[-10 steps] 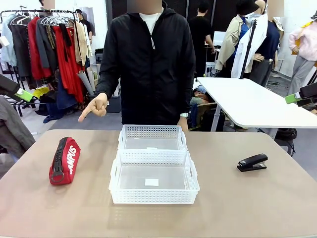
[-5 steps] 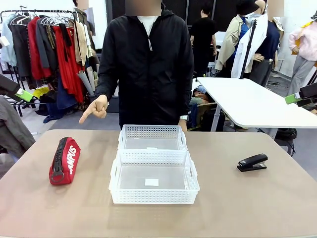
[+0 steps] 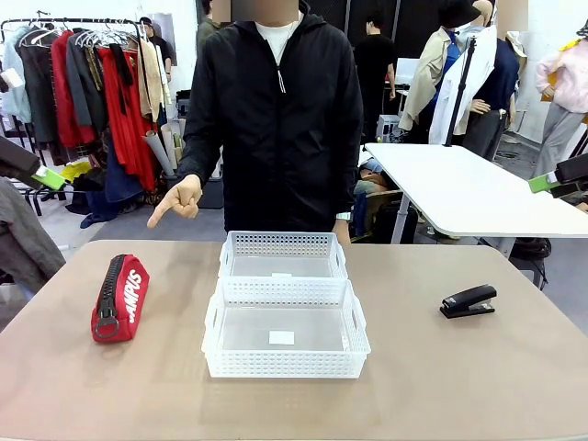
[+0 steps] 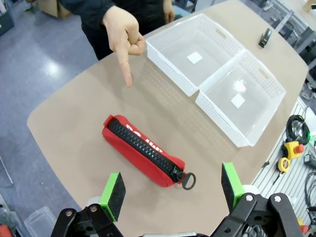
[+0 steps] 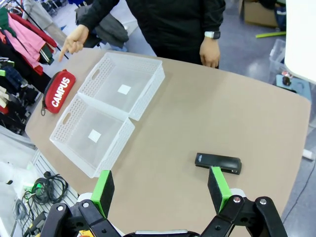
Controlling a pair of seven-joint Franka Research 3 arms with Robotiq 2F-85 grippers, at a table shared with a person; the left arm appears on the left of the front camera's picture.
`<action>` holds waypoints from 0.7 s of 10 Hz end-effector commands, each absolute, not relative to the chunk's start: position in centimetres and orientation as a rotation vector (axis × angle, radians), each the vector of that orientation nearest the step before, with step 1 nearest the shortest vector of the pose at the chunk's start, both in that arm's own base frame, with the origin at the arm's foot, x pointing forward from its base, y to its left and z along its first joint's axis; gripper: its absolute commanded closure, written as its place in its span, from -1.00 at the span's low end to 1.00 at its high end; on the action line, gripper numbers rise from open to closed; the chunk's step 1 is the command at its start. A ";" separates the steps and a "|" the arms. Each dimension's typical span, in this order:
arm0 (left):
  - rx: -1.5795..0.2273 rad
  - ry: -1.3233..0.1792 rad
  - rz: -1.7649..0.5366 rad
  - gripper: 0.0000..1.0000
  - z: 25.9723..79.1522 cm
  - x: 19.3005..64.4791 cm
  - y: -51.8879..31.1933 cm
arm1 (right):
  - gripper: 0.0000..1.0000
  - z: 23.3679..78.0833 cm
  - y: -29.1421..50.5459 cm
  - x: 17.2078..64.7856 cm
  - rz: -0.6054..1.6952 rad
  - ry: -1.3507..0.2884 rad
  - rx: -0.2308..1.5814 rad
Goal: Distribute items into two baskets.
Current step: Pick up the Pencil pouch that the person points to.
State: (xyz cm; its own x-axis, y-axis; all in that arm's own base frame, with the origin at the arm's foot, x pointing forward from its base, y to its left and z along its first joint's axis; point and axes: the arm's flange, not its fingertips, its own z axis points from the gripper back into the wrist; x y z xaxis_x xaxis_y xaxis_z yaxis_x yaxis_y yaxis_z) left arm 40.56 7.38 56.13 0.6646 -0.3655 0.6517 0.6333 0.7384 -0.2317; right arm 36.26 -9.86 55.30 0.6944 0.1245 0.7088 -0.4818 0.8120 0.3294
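Observation:
The red pouch with white "CAMPUS" lettering lies on the table's left side. Over it a person's hand points down with one finger. The small black stapler lies on the right side. The two white lattice baskets stand touching in the middle, one near me and one behind it, with only a small label on each floor. My left gripper hangs open high above the pouch. My right gripper hangs open high above the stapler. Neither holds anything.
The person in a black jacket stands at the table's far edge, the other hand hanging by that edge. A white table stands behind on the right and a clothes rack on the left. Bare tabletop lies around the baskets.

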 end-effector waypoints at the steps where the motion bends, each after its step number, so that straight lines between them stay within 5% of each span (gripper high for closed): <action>1: -0.433 -0.536 -0.530 -1.00 56.3 42.3 5.6 | -1.00 55.3 -9.9 36.4 0.366 -0.744 0.542; 7: -0.247 -0.270 -0.337 -1.00 53.0 46.9 -0.7 | -1.00 55.3 -9.9 36.4 0.366 -0.744 0.542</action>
